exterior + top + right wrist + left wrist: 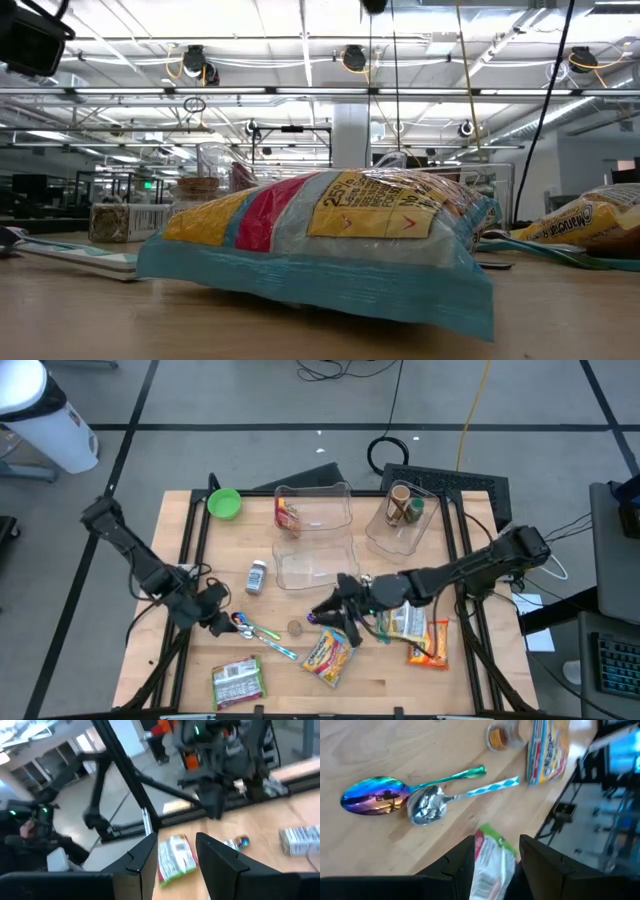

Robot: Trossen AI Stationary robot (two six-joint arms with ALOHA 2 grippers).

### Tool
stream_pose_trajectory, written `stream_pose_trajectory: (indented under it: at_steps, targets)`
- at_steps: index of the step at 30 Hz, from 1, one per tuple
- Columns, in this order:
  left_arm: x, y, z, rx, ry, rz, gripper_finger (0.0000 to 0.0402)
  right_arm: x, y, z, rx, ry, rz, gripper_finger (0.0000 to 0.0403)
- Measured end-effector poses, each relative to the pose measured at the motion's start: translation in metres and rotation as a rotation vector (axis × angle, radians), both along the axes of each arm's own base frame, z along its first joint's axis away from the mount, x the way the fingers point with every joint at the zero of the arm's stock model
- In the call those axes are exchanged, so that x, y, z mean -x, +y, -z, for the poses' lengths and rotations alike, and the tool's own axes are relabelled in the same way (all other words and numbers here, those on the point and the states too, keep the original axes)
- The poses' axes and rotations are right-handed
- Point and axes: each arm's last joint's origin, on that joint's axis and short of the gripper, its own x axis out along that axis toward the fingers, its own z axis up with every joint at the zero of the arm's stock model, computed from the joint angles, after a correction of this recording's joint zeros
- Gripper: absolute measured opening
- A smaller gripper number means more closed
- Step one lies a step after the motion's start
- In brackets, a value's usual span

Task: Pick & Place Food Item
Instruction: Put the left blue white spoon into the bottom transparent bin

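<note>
Right gripper is hovering mid-tabletop, fingers standing apart with nothing clamped; the yellow-red snack bag is lying flat just beyond the fingertips, toward the tabletop's near edge. Left gripper is waiting low at the left side, fingers apart, empty, two spoons just ahead of them

Handling judgement: the snack bag looks light, soft and crinkly, air-puffed, film likely slippery; contents probably crushable. Best hold appears to be across the narrow middle or on a crimped end seam, with a gentle squeeze

Count:
- snack pouches loose on the tabletop: four — the yellow-red bag, green-white pouch, silver-green pouch, orange pouch
- spoons: two — iridescent spoon, silver spoon with blue-white handle
- clear bins: three — one holding a packet, one empty, one holding two jars
- green bowl: one
- small can: one
- small round brown item: one, cannot tell what
</note>
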Motion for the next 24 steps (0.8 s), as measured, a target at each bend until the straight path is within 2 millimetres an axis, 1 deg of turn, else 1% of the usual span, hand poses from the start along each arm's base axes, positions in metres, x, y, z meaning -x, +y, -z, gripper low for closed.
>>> stream_pose_trajectory:
  at_steps: [6,9,13,17,24]
  targets:
    - [0.002,-0.005,0.002,0.027,-0.017,-0.165,0.0161,0.020,0.020,-0.016,0.050,-0.064,0.032,0.0126]
    - [0.000,-0.011,0.011,0.020,0.037,-0.192,0.0161,0.025,0.030,-0.018,0.071,-0.072,0.024,0.0126]
    - [-0.006,-0.020,0.026,0.010,0.156,-0.212,0.0161,0.031,0.041,-0.018,0.076,-0.067,0.006,0.0126]
    - [-0.010,-0.028,0.040,0.007,0.250,-0.249,0.0161,0.034,0.047,-0.015,0.089,-0.044,-0.012,0.0126]
    - [-0.020,-0.039,0.058,-0.011,0.294,-0.275,0.0161,0.035,0.048,-0.015,0.090,-0.043,-0.015,0.0126]
